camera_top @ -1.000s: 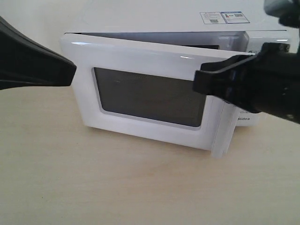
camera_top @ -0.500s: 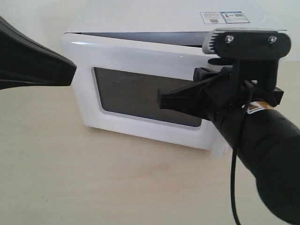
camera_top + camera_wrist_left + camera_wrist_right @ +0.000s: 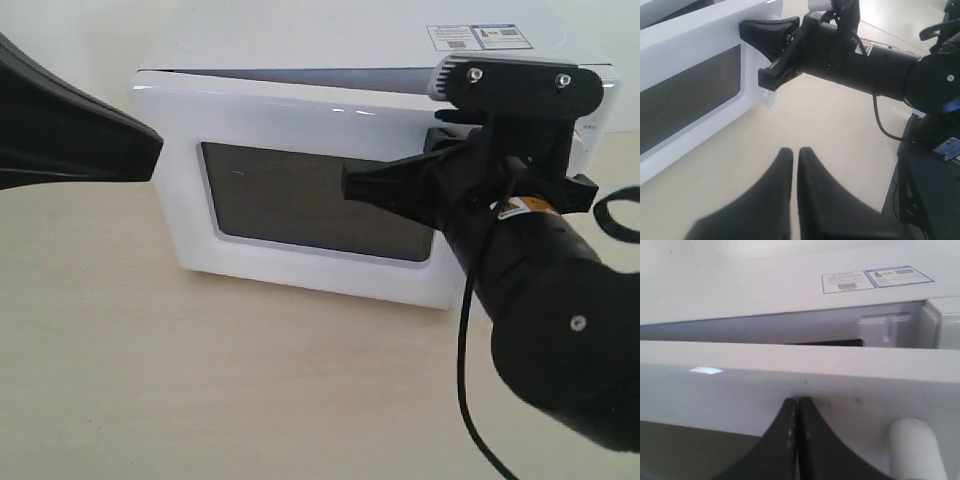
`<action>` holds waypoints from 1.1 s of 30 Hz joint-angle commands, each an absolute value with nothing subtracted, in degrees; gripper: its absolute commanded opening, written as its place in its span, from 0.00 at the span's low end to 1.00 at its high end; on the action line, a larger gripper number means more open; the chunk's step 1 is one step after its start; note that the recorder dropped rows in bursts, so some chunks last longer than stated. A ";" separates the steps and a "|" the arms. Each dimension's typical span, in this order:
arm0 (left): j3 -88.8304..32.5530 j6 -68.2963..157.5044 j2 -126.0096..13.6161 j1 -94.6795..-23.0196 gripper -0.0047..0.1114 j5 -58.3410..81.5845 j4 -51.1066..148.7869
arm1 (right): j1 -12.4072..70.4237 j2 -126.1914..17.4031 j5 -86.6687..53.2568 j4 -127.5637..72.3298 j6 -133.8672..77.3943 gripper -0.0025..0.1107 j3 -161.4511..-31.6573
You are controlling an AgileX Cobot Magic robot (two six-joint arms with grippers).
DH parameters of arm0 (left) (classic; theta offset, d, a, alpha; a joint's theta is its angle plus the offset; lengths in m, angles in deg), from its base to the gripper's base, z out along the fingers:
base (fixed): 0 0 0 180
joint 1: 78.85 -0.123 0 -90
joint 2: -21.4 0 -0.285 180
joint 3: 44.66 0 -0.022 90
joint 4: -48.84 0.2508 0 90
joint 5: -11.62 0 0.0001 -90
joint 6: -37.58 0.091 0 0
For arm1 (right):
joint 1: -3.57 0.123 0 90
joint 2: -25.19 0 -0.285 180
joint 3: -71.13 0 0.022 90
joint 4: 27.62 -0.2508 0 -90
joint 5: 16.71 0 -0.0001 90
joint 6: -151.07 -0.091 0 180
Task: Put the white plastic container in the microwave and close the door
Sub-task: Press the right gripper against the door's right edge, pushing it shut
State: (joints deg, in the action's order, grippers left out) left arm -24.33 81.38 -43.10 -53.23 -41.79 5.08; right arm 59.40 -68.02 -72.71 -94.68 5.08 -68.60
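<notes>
1. Now we are on the closing step. The door (image 3: 300, 130) of the microwave (image 3: 300, 50) stands almost shut, with a narrow gap along its top edge that widens toward the handle (image 3: 915, 440) side.
2. We cannot see the white plastic container in any view, and the dark window (image 3: 310, 200) shows nothing behind it. We judge that the container sits inside the microwave, but we cannot confirm this.
3. The right gripper (image 3: 796, 405) has its fingers pressed together with nothing between them. Its tip touches the door's white front just above the window, near the handle.
4. The left gripper (image 3: 794, 151) is likewise closed and empty. It hangs over the bench (image 3: 200, 380) off the hinge side of the microwave, well apart from the door.
5. We think the next move calls for a steady push straight inward with the right gripper, kept toward the handle end, until the gap disappears and the latch catches.
6. Two risks come to mind. The tip could slide on the glossy door face, and too hard a shove could slide the whole microwave back along the bench instead of seating the door.
</notes>
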 commanded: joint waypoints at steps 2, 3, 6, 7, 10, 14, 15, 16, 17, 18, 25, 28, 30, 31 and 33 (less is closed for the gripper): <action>-24.03 80.95 -42.78 -52.95 0.08 -41.20 4.90 | 55.19 -67.95 -68.73 -92.89 5.18 0.02 -70.69; -24.03 80.95 -42.78 -52.95 0.08 -41.20 4.90 | 54.69 -67.95 -68.85 -92.41 5.62 0.02 -71.02; -24.03 80.95 -42.78 -52.95 0.08 -41.20 4.90 | 53.31 -67.95 -68.34 -92.41 6.01 0.02 -71.80; -24.03 80.95 -42.78 -52.95 0.08 -41.20 4.90 | 53.04 -67.95 -67.90 -92.00 6.01 0.02 -71.83; -24.03 80.95 -42.78 -52.95 0.08 -41.09 4.90 | 51.99 -67.95 -67.59 -91.36 6.01 0.02 -71.83; -24.03 80.95 -42.78 -52.95 0.08 -40.83 4.90 | 50.38 -67.95 -67.01 -91.36 6.01 0.02 -71.83; -24.03 80.95 -42.78 -52.95 0.08 -40.83 4.90 | 49.87 -67.95 -66.64 -91.23 6.01 0.02 -71.83; -24.03 80.95 -42.78 -52.95 0.08 -40.83 4.90 | 49.32 -67.95 -66.24 -90.47 6.01 0.02 -71.83; -24.03 80.95 -42.78 -52.95 0.08 -40.83 4.90 | 48.86 -67.95 -65.75 -89.54 6.01 0.02 -71.83; -24.03 80.95 -42.78 -52.95 0.08 -40.83 4.90 | 48.59 -67.95 -65.20 -88.60 6.09 0.02 -71.83; -24.03 80.95 -42.78 -52.95 0.08 -40.66 4.90 | 48.12 -69.48 -64.57 -88.36 7.84 0.02 -74.35; -24.03 80.95 -42.78 -52.95 0.08 -40.66 4.90 | 48.12 -70.62 -63.80 -88.46 7.96 0.02 -75.71; -24.03 80.95 -42.78 -52.95 0.08 -40.66 4.90 | 48.12 -71.31 -63.88 -88.46 8.04 0.02 -76.21; -24.03 80.95 -42.78 -52.95 0.08 -40.66 4.90 | 48.12 -71.72 -63.88 -88.69 8.23 0.02 -76.41; -24.03 80.95 -42.78 -52.95 0.08 -40.66 4.90 | 48.12 -71.97 -64.04 -88.54 8.23 0.02 -76.67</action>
State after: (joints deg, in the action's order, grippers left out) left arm -24.33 81.30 -43.10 -53.23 -41.13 5.08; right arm 48.76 -70.77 -64.65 -89.62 7.79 -75.70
